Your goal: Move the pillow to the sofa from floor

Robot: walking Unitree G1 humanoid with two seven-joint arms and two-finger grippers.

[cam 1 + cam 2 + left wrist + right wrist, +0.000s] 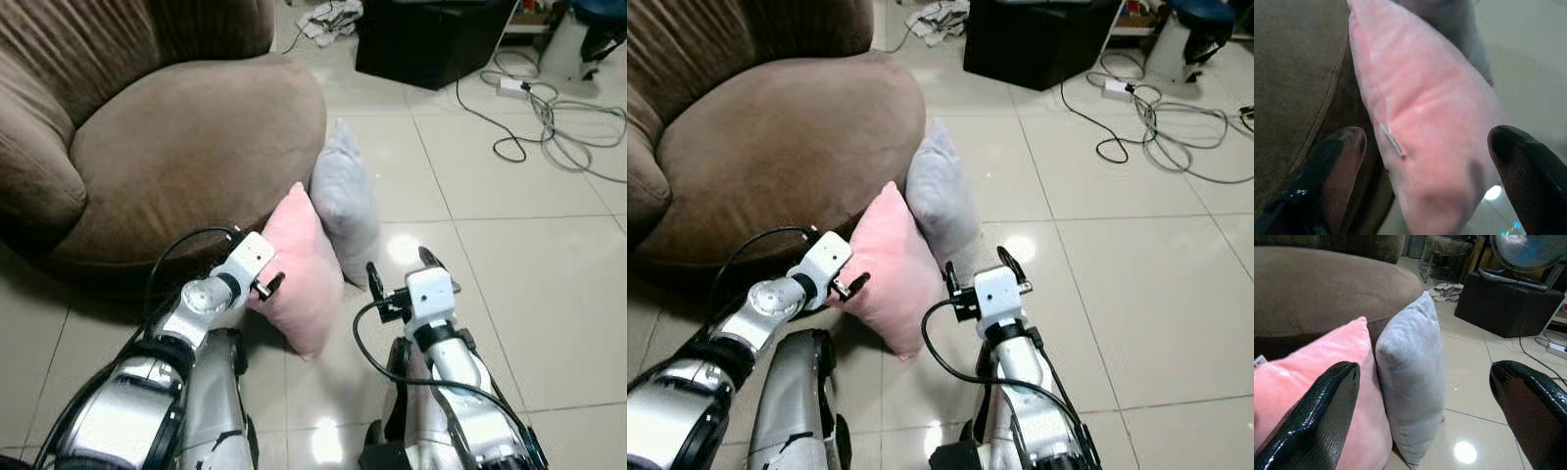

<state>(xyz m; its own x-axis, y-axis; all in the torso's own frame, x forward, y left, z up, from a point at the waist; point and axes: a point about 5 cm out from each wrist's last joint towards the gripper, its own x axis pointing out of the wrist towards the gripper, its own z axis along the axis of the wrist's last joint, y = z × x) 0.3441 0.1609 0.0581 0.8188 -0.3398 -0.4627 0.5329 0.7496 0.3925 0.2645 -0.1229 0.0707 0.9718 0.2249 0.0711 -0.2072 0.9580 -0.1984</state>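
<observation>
A pink pillow (304,269) stands on edge on the tiled floor, leaning against the front of the brown round sofa (186,147). Just behind it, a grey pillow (343,196) stands on edge too, touching the pink one. My left gripper (266,286) is at the pink pillow's left side. In the left wrist view it is open, with the pink pillow (1425,112) between its spread fingers (1342,152). My right gripper (400,266) hovers open to the right of the pillows, holding nothing. Its wrist view looks at the grey pillow (1413,377).
A black cabinet (431,39) stands at the back. A power strip (511,86) and loose cables (554,122) lie on the floor to its right. Crumpled cloth (328,20) lies at the back, and a fan (1528,249) sits on the cabinet.
</observation>
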